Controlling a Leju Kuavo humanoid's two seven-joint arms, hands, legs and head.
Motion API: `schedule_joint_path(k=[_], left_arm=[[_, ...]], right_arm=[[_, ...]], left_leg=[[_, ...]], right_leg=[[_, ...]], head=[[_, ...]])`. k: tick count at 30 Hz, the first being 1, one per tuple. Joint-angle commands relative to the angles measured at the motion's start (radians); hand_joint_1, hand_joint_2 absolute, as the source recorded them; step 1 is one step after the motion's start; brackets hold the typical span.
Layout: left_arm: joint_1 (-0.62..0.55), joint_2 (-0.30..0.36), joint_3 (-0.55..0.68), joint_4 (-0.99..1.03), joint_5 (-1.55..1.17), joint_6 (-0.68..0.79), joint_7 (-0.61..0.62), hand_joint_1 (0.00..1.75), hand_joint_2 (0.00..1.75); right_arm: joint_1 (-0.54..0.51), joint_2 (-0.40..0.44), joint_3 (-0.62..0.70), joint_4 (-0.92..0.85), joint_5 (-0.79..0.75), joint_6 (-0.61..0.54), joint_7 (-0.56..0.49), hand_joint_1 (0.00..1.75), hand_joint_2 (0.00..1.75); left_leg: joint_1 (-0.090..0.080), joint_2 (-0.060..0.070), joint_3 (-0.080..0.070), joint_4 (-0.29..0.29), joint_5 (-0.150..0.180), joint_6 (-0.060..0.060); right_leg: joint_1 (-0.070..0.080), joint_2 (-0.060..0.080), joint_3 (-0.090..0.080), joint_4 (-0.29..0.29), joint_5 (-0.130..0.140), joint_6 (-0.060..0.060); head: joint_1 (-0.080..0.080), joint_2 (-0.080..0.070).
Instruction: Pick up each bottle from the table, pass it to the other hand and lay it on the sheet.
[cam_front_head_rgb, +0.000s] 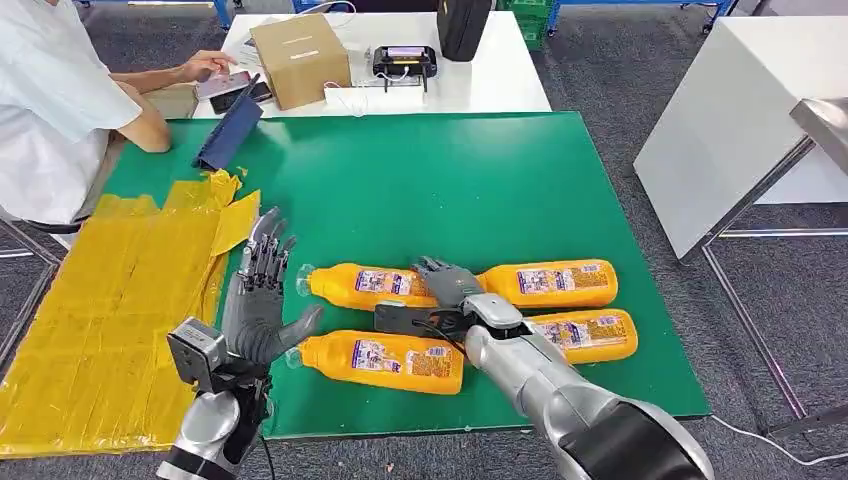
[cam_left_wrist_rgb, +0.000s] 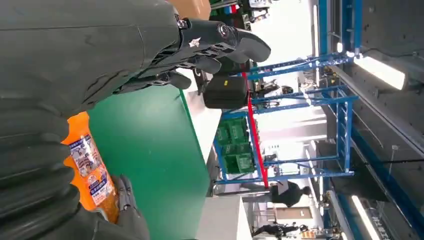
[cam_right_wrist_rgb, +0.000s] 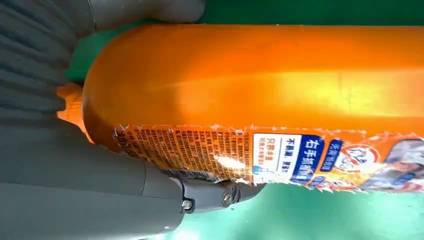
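A lab or workshop hall: a green-topped table (cam_front_head_rgb: 480, 170) and white benches (cam_front_head_rgb: 470, 85) on grey carpet (cam_front_head_rgb: 620, 80), a cardboard box (cam_front_head_rgb: 300, 58) and wired device (cam_front_head_rgb: 404, 62), blue steel racks (cam_left_wrist_rgb: 320, 100) with green crates (cam_left_wrist_rgb: 235, 147) under strip lights (cam_left_wrist_rgb: 380, 70).
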Motion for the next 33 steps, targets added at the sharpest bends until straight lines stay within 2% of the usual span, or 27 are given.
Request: schedule_joint_path(k=[1,2,3,6,7,8,11,13,18,23,24,26,27,29,33], left_arm=[[-0.035,-0.007,-0.022,0.058,0.006,-0.006,0.003,0.0,1.75],[-0.034,-0.007,-0.022,0.057,0.006,-0.006,0.003,0.0,1.75],[-0.033,-0.007,-0.023,0.057,0.006,-0.007,0.005,0.0,1.75],[-0.033,-0.01,-0.022,0.059,0.009,-0.01,0.008,0.0,1.75],[-0.032,-0.01,-0.021,0.059,0.012,-0.012,0.011,0.0,1.75],[-0.032,-0.011,-0.02,0.06,0.013,-0.013,0.012,0.0,1.75],[-0.03,-0.013,-0.019,0.063,0.014,-0.014,0.013,0.0,1.75],[-0.023,-0.013,-0.015,0.057,0.014,-0.016,0.015,0.0,1.75],[0.009,-0.011,-0.005,0.022,0.004,-0.021,0.025,0.0,1.75],[0.037,-0.008,-0.003,-0.016,-0.013,-0.03,0.027,0.0,1.75],[0.037,-0.008,-0.003,-0.016,-0.013,-0.03,0.027,0.0,1.75],[0.051,-0.008,-0.003,-0.032,-0.022,-0.031,0.028,0.0,1.75],[0.054,-0.008,-0.003,-0.035,-0.022,-0.031,0.028,0.0,1.75],[0.076,-0.007,-0.002,-0.056,-0.037,-0.033,0.029,0.0,1.75],[0.076,-0.007,-0.002,-0.056,-0.037,-0.033,0.029,0.0,1.75]], right_arm=[[-0.019,-0.009,0.075,0.065,0.089,-0.015,0.048,0.96,1.75],[-0.017,-0.009,0.081,0.066,0.099,-0.016,0.052,1.05,1.75],[-0.016,-0.009,0.095,0.068,0.119,-0.014,0.062,1.27,1.75],[-0.009,-0.003,0.127,0.073,0.16,-0.01,0.083,1.34,1.75],[-0.007,-0.001,0.135,0.074,0.169,-0.007,0.088,1.48,1.75],[-0.008,0.0,0.141,0.075,0.176,-0.004,0.093,1.75,1.75],[-0.005,0.004,0.147,0.071,0.188,-0.016,0.1,1.75,1.75],[-0.002,0.004,0.146,0.062,0.198,-0.065,0.102,1.75,1.75],[0.012,0.0,0.148,0.015,0.236,-0.26,0.098,1.75,1.75],[0.052,-0.019,0.115,-0.067,0.265,-0.505,0.069,1.75,1.75],[0.052,-0.019,0.115,-0.067,0.265,-0.505,0.069,1.75,1.75],[0.082,-0.029,0.088,-0.13,0.271,-0.614,0.046,1.75,1.75],[0.086,-0.03,0.087,-0.134,0.271,-0.613,0.046,1.75,1.75],[0.218,-0.064,-0.043,-0.453,0.335,-0.626,-0.001,1.75,1.75],[0.218,-0.064,-0.043,-0.453,0.335,-0.626,-0.001,1.75,1.75]], left_leg=[[0.001,-0.004,0.002,0.0,-0.001,-0.001],[0.001,-0.003,0.001,0.0,0.0,-0.001],[0.001,-0.004,0.002,0.0,-0.001,-0.001],[0.001,-0.003,0.002,0.0,-0.001,-0.001],[0.001,-0.003,0.002,0.0,-0.001,-0.001],[0.001,-0.003,0.003,0.0,-0.001,-0.001],[0.001,-0.003,0.003,-0.001,-0.001,-0.001],[0.001,-0.003,0.003,-0.001,-0.001,-0.001],[0.0,-0.002,0.002,-0.001,0.0,-0.001],[0.001,-0.002,0.002,0.0,-0.001,-0.001],[0.001,-0.002,0.001,0.0,-0.001,-0.001],[0.001,-0.002,0.001,0.0,-0.001,-0.001],[0.001,-0.002,0.001,0.0,-0.001,-0.001],[0.001,-0.002,0.001,0.0,-0.001,-0.001],[0.001,-0.002,-0.001,0.0,-0.001,-0.001]], right_leg=[[0.0,0.002,0.003,0.0,-0.001,-0.001],[0.0,0.001,0.002,0.0,-0.001,-0.001],[0.0,0.002,0.003,0.0,-0.001,-0.001],[0.0,0.002,0.003,-0.001,-0.001,-0.001],[0.0,0.002,0.003,-0.001,-0.001,-0.001],[0.0,0.002,0.004,-0.001,-0.001,-0.002],[0.0,0.002,0.003,-0.001,-0.001,-0.001],[0.0,0.001,0.004,-0.001,-0.001,-0.001],[0.0,0.002,0.002,-0.001,-0.001,-0.001],[0.0,0.002,0.002,0.0,-0.001,-0.001],[0.0,0.003,0.002,0.0,-0.001,-0.001],[0.0,0.003,0.002,0.0,-0.001,-0.001],[0.0,0.002,0.002,0.0,-0.001,-0.001],[0.0,0.002,0.002,0.0,-0.001,-0.001],[0.0,0.001,0.0,0.0,-0.001,-0.001]], head=[[0.0,0.0],[0.0,0.0],[0.0,0.0],[0.0,0.0],[0.0,0.0],[0.0,0.0],[0.0,0.0],[0.0,0.0],[0.0,0.0],[0.0,0.0],[0.0,0.0],[0.0,0.0],[0.0,0.0],[0.0,0.0],[0.0,0.0]])
